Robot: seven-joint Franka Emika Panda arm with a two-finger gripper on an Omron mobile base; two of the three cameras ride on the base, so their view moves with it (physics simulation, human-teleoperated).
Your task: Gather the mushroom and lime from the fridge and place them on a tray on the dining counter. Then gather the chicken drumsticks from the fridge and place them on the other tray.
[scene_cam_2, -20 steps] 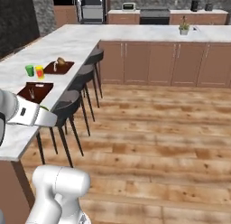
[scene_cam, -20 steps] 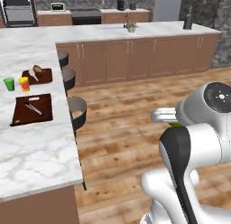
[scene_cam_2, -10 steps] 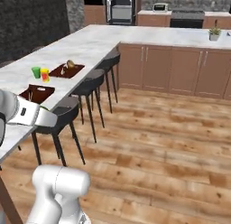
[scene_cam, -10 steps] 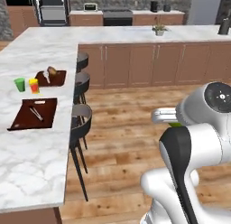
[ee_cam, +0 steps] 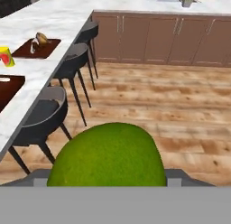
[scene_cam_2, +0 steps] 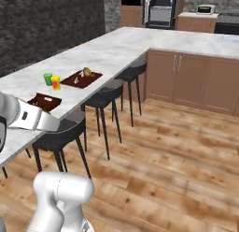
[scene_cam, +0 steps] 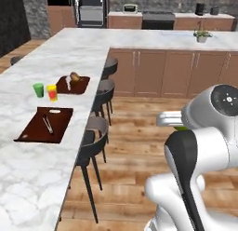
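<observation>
Hand view: the lime (ee_cam: pixel 107 157) was seen gripped in the pincer (ee_cam: pixel 108 180), filling the lower centre, w/ the pincer clenched on it. The target tray (scene_cam: pixel 45 124) lay on the tabletop (scene_cam: pixel 28 179), well apart, fwd and to the left of the pincer; its long axis ran roughly away from the base along the tabletop edge. That tray (scene_cam: pixel 73 84) held the mushroom (scene_cam: pixel 74 77) and sat farther along than the 2nd tray, beyond two cups (scene_cam: pixel 45 91). The arm was held folded close over the base, wrist fwd, lime (scene_cam: pixel 182 129) carried at about tabletop height, stools (scene_cam: pixel 93 140) betw. it and the trays.
</observation>
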